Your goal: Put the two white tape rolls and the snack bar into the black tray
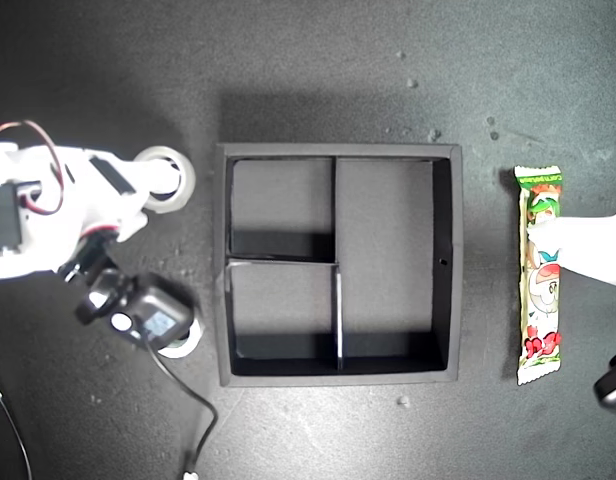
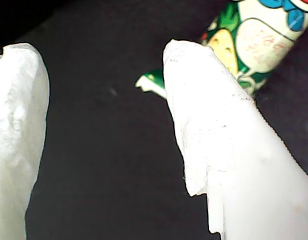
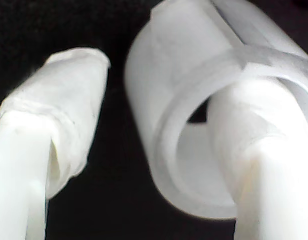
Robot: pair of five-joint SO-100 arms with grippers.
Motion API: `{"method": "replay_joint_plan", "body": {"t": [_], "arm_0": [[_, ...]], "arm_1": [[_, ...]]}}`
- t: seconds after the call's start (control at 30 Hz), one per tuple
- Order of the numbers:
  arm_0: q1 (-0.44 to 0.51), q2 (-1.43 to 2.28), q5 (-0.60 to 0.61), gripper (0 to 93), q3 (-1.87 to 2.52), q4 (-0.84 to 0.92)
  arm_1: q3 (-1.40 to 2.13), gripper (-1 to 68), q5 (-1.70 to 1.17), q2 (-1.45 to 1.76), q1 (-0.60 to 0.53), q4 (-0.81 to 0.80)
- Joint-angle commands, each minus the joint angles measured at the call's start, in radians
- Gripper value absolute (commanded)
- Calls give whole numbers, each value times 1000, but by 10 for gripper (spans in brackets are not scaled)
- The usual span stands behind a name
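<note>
My second gripper (image 3: 114, 125) stands with jaws parted, one finger (image 3: 259, 165) threaded through the open centre of a white tape roll (image 3: 194, 100), the other outside its wall, not yet pinched. My first gripper (image 2: 106, 125) is likewise spread over the snack bar (image 2: 259, 35), one finger across the wrapper. In the exterior view the black tray (image 1: 446, 270) sits at centre, this roll (image 1: 173, 180) at its ten o'clock, the second roll (image 1: 183, 343) at eight o'clock half hidden under an arm's camera (image 1: 138, 315), the bar (image 1: 541, 280) at three o'clock.
</note>
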Motion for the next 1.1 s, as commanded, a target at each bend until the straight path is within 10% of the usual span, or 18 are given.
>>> {"method": "replay_joint_plan", "body": {"t": [0.0,0.63,1.07], "arm_0": [[-20,-58,-15,135,-66,-6],[-80,55,-9,0,-189,232],[-17,123,34,0,-715,508]], "arm_1": [[17,152,-38,-3,-20,49],[-268,208,-232,-560,-101,87],[-163,71,-112,-655,-193,-179]]}}
